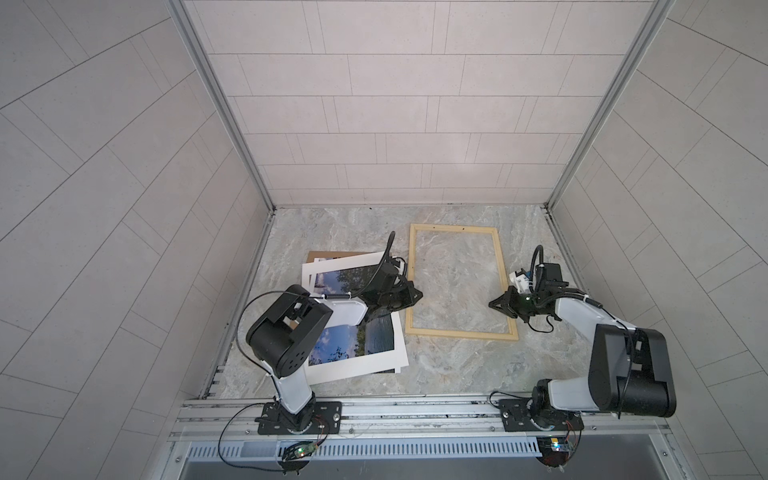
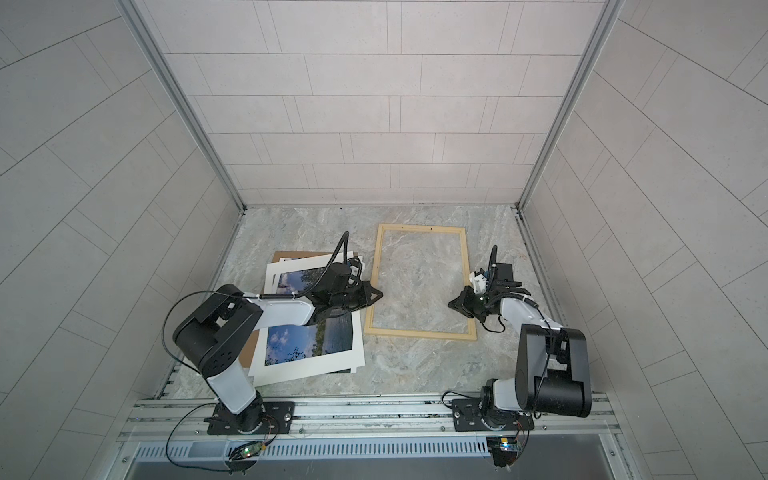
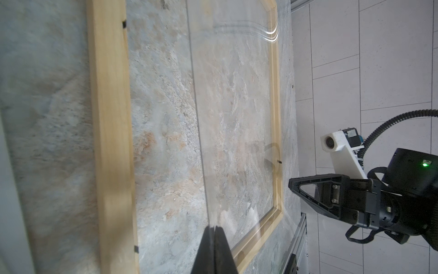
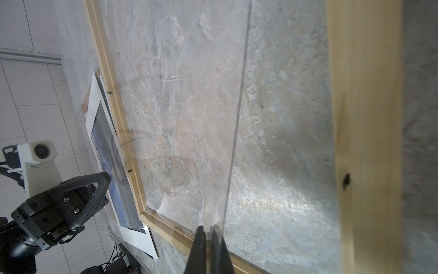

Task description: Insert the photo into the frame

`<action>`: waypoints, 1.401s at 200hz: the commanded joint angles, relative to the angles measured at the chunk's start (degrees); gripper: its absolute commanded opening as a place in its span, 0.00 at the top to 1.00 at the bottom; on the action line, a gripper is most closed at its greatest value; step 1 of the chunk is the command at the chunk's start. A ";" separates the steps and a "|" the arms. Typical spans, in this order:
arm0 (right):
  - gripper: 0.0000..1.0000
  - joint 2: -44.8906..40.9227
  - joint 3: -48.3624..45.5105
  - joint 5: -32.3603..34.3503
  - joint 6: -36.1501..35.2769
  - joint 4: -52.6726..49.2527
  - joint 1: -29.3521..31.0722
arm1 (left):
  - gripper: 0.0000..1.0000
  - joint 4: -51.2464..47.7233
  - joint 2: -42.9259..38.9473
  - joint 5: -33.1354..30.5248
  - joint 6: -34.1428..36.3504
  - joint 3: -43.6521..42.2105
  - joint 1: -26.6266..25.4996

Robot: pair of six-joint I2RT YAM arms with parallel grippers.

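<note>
**Entry 1: the photo** [image 1: 353, 345] [image 2: 307, 345]. Sky-and-water print with a white border, lying face up. It tops a skewed stack on the left of the marble table [image 1: 457, 374] and is partly hidden under my left arm. It is not in the frame.

**Entry 2: the frame** [image 1: 461, 333] [image 2: 419, 334]. Pale wood, flat on the table at centre, just beside the photo. I cannot tell whether the two touch. Bare marble shows through its opening.

**Entry 3: clear pane** [image 3: 237, 71] [image 4: 189, 95]. I can hardly make it out in either top view. The wrist views show glints and a thin edge line. It hangs over the frame's opening, spanning the gap between the two grippers.

**Entry 4: left gripper** [image 1: 417, 296] [image 3: 214, 249]. Clenched on one edge of the pane, at the frame's left bar.

**Entry 5: right gripper** [image 1: 494, 304] [image 4: 208, 246]. Clenched on the opposite edge of the pane, at the frame's right bar.

**Entry 6: brown backing board** [image 1: 328, 254]. Bottom of the stack, with one corner showing.

**Handling note.** I judge the step in hand to be two-handed work on the pane. I cannot tell whether it is going into the frame or coming out.
- Move both wrists together at equal height.
- Hold the spacing between the grippers fixed, so the pane neither bows nor slips.
- Square the pane's corners to the frame.
- Let go only once the pane is fully supported.
- Mind the left elbow above the stack.
</note>
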 commanded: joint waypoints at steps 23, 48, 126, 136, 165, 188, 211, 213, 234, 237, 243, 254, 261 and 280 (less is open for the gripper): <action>1.00 0.92 0.52 -4.06 2.52 3.50 -1.08 | 1.00 -0.62 1.74 0.55 -0.46 0.01 -0.21; 1.00 0.39 0.87 -2.80 2.37 3.35 -1.08 | 0.99 -0.37 2.08 0.66 -0.64 -0.11 -0.27; 1.00 0.38 2.60 2.13 -0.31 1.03 -0.16 | 0.95 1.16 4.14 1.10 -1.74 0.01 -0.28; 1.00 0.15 2.97 3.03 -0.75 0.34 0.20 | 0.93 1.41 4.29 0.98 -2.03 -0.06 -0.31; 1.00 -1.10 2.98 6.16 -1.07 0.54 0.84 | 0.89 1.42 3.68 0.22 -1.88 -0.53 -0.30; 1.00 -0.17 3.70 6.22 -1.24 0.24 0.85 | 0.86 0.64 3.26 0.29 -1.52 -0.47 -0.27; 1.00 0.34 3.92 6.04 -0.75 0.94 0.85 | 0.85 0.61 2.77 0.91 -1.59 -0.66 -0.28; 1.00 0.29 3.90 6.05 -0.67 1.01 0.85 | 0.85 0.54 2.69 0.92 -1.60 -0.68 -0.32; 1.00 0.22 4.11 6.49 -0.47 1.00 0.85 | 0.86 0.43 2.11 1.42 -1.68 -0.76 -0.36; 1.00 0.27 4.11 6.49 -0.47 0.98 0.85 | 0.87 0.43 2.03 1.49 -1.69 -0.79 -0.36; 1.00 0.39 4.20 6.40 -0.47 0.95 0.86 | 0.88 0.36 1.95 1.62 -1.78 -0.69 -0.34; 1.00 0.61 4.24 6.21 -0.47 0.98 0.85 | 0.88 0.34 1.93 1.77 -1.87 -0.79 -0.37; 1.00 0.81 4.30 6.29 -0.53 0.97 0.85 | 0.88 0.34 2.01 1.97 -1.87 -0.71 -0.40; 1.00 1.16 4.39 6.14 -0.56 0.81 0.86 | 0.88 0.24 2.44 2.54 -1.96 -0.65 -0.36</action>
